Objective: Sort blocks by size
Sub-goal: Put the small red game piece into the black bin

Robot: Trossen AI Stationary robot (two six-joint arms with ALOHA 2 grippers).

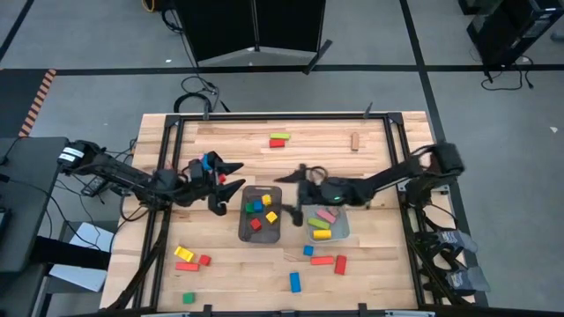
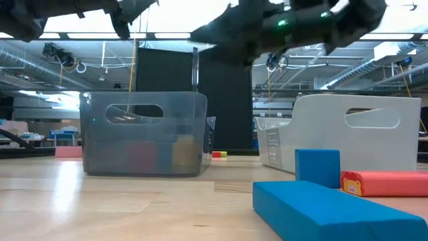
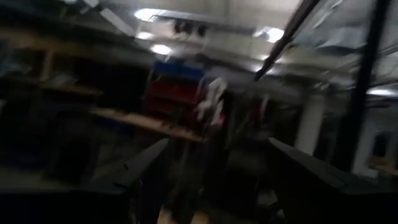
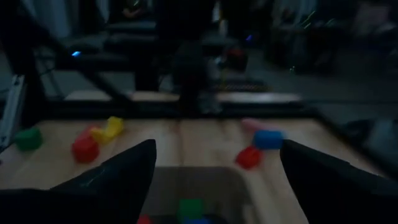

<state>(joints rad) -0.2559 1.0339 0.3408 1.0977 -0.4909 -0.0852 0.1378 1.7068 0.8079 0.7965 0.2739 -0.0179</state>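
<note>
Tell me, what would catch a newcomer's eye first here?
Two dark arms meet mid-table over two trays: the left gripper beside the dark grey tray, the right gripper, fingers spread, between that and the pale tray. Both trays hold bright blocks. More blocks lie scattered on the wooden table.

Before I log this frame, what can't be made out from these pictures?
- Left gripper: the high view shows it too small to tell whether it holds a block; the left wrist view is motion-blurred.
- Dark grey tray: in the low view its tinted wall smears the blocks inside into vague patches.
- Pale tray: its solid wall hides the contents in the low view.
- Right wrist view: too dark to tell block sizes.
</note>
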